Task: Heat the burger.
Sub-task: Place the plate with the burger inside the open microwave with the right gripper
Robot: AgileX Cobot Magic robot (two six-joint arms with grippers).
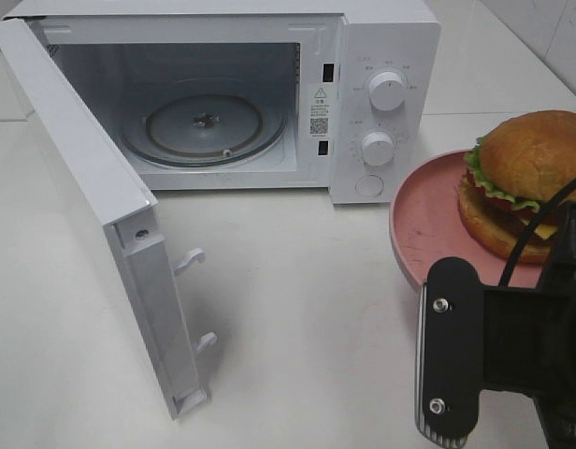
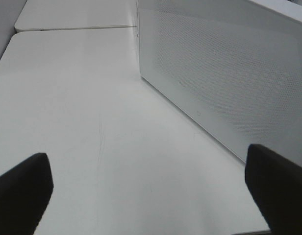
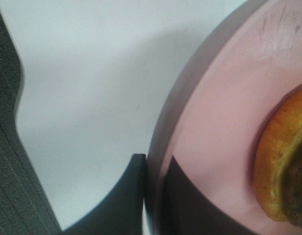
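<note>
The burger (image 1: 529, 182), with a golden-brown bun, green lettuce and dark patty, sits on a pink round plate (image 1: 426, 220) at the right of the table, in front of the microwave's control panel. Its bun edge shows in the right wrist view (image 3: 281, 166). My right gripper (image 3: 153, 164) is shut on the near rim of the plate (image 3: 214, 122), one finger under it and one on top. My right arm (image 1: 498, 351) hides that grip in the high view. My left gripper (image 2: 151, 188) is open and empty above bare table beside the microwave's open door.
The white microwave (image 1: 386, 56) stands at the back with its door (image 1: 92, 206) swung wide open toward the front left. Its glass turntable (image 1: 204, 126) is bare. Two dials (image 1: 387, 91) are on the right panel. White tabletop (image 1: 297, 309) lies between door and plate.
</note>
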